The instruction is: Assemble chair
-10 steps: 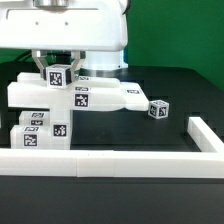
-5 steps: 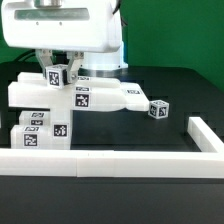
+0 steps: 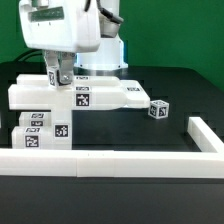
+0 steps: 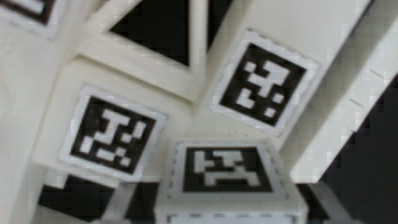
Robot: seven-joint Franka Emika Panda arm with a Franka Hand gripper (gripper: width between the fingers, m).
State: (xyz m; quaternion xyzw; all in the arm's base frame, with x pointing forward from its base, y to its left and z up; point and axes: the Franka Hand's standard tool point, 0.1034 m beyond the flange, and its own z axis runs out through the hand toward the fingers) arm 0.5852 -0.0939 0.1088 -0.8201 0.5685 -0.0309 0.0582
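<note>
Flanking the chair [image 3: 30,97]: white border rail [image 3: 110,163], loose tagged cube [image 3: 159,109] near its slab.

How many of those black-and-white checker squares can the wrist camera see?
3 whole tags: a large one on a slanted white panel, another on the panel beside it, a third on the small block by them. More may be hidden.

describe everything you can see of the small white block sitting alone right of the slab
The small block is a matte white, plastic-looking cube with black-and-white square tags on its two visible faces. It sits on the dark table, a corner toward the camera, to the exterior view's right of the white slab, apart from it. Only the table touches it.
</note>
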